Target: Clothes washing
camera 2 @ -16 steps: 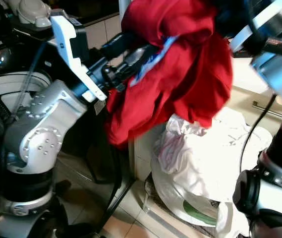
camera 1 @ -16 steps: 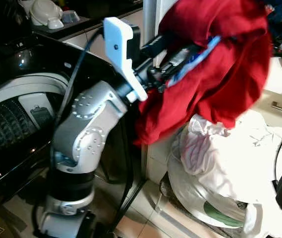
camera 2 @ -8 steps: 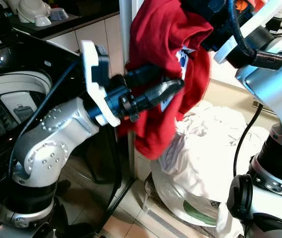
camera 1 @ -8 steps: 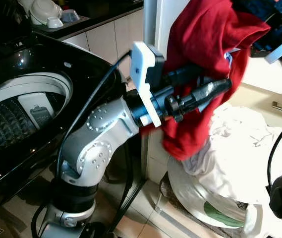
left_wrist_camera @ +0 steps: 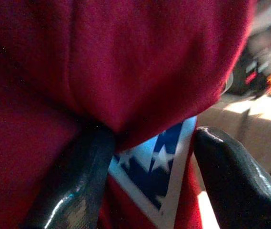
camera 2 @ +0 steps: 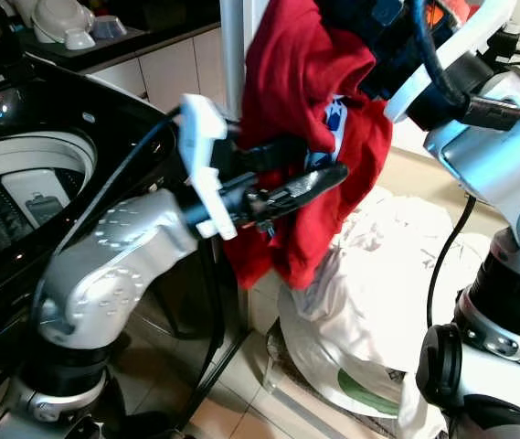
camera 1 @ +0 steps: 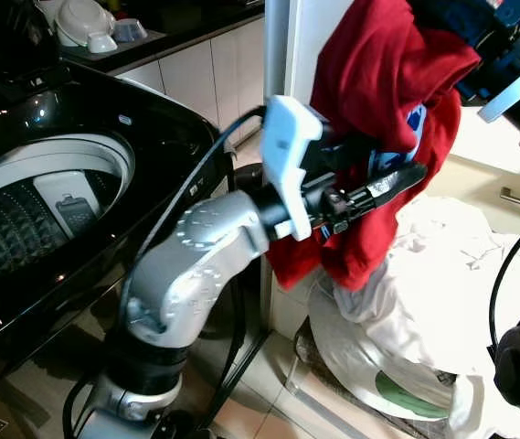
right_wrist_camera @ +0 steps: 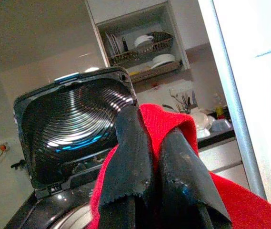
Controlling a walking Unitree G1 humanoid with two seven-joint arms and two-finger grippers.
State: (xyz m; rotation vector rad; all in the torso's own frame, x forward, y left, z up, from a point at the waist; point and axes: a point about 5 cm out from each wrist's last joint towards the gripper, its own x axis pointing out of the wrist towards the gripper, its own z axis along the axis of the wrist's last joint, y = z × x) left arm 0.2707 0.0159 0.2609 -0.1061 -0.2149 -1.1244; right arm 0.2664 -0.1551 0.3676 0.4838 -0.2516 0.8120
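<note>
- My red shirt (camera 1: pixel 378 110) is running off the frame's top edge.
- It is hiding part of my left claw (camera 1: pixel 397 178).
- The washer drum (camera 1: pixel 22 219) is getting cropped.

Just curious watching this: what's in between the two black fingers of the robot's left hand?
In the left wrist view, the red garment with its blue starred patch hangs between the left hand's open fingers.

one red garment (camera 1: pixel 383 110) held up beside one open black washing machine (camera 1: pixel 49 197); one white bundle of laundry (camera 1: pixel 442 302) below; two grippers, left gripper (camera 1: pixel 397 178) and right gripper (right_wrist_camera: pixel 159 157).
</note>
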